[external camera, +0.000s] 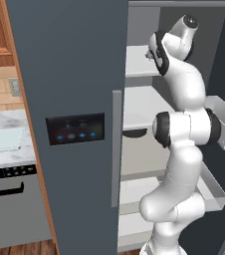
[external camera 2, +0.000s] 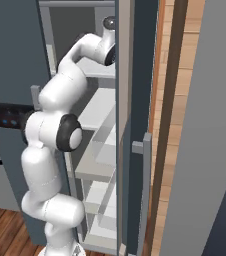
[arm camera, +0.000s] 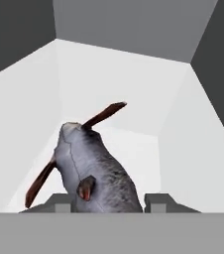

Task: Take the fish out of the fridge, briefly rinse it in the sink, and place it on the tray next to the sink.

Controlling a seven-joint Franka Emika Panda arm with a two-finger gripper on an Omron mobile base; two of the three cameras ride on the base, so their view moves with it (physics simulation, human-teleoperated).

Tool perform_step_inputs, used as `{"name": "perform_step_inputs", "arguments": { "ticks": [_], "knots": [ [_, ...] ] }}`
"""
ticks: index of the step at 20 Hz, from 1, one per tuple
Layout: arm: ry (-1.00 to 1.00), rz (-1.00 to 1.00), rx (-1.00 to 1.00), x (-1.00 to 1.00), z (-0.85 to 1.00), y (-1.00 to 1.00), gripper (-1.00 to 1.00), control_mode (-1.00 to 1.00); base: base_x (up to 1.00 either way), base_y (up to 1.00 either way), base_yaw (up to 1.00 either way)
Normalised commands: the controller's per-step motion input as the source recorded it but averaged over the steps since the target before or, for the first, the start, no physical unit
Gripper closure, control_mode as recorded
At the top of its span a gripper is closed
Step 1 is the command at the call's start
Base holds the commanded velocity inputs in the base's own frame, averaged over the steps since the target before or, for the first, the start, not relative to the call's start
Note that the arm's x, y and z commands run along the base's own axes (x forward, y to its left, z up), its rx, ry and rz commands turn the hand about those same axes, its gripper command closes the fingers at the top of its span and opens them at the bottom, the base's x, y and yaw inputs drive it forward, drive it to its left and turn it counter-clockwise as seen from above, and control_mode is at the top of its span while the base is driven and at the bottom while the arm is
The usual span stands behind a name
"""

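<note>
Two finger tips of my gripper (arm camera: 109, 204) stand on each side of the fish (arm camera: 91, 171) in the hand view, and the grey body fills the gap between them, so I judge the jaws are partly closed on the fish; whether the pads press it firmly I cannot tell, because the lower part of the grip is hidden. The fish is inside the fridge (external camera: 69, 74), on a pale shelf (arm camera: 173, 149), with its blunt head pointing away from the hand toward the back wall. I think this is the reason for the approach from the front: the shelf is open only on that side, and taking the body across its width gives the fingers two flat sides to hold.

From the left base view the arm (external camera: 181, 99) reaches deep past the open door (external camera: 224, 129) at the top shelf. The tray (external camera: 2, 139) waits on the marble counter (external camera: 10, 119) to the left, beside the fridge, so the carrying way should be short
</note>
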Motion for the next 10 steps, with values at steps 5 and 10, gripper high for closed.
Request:
{"name": "perform_step_inputs", "arguments": {
  "ticks": [5, 10],
  "knots": [
    [-0.03, -0.06, 0.0, -1.0, -0.13, 0.43, 1.0, -1.0, 0.0, 0.0, 0.0],
    [-0.14, -0.07, 0.01, -1.0, -0.19, 0.43, 1.0, -1.0, 0.0, 0.0, 0.0]
  ]
}}
